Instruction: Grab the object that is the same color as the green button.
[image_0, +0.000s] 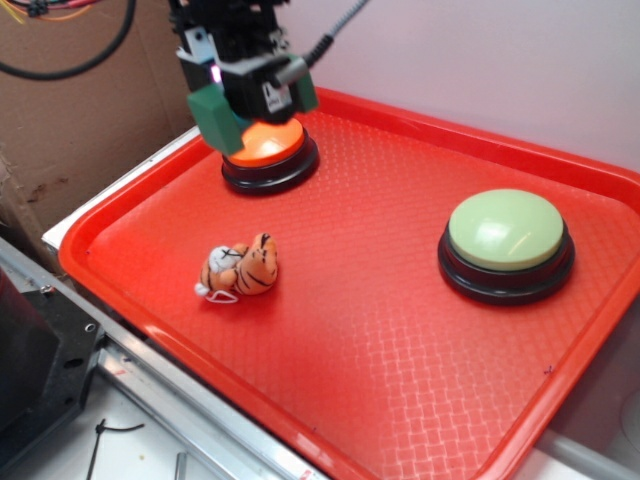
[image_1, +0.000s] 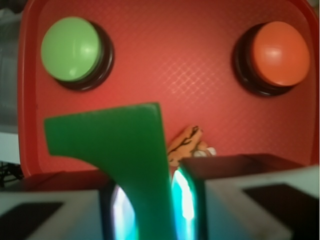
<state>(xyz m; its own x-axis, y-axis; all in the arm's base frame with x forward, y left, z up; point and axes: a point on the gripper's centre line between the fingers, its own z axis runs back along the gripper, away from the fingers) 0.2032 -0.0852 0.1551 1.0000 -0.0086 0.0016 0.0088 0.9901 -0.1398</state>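
A dark green arch-shaped block (image_0: 213, 120) (image_1: 125, 150) hangs in the air, held between the fingers of my gripper (image_0: 245, 100) (image_1: 150, 200), which is shut on the middle of the arch. The gripper hovers well to one side of the orange button (image_0: 268, 148) (image_1: 279, 54) at the tray's far left corner. The pale green domed button (image_0: 505, 235) (image_1: 70, 49) sits on its black base at the tray's right side, well apart from the gripper.
Everything lies on a red textured tray (image_0: 380, 330) (image_1: 175, 65) with a raised rim. A small striped tiger plush (image_0: 243, 268) (image_1: 186, 142) lies near the tray's front left. Brown cardboard (image_0: 70, 110) stands behind on the left; a metal rail (image_0: 150, 380) runs along the front.
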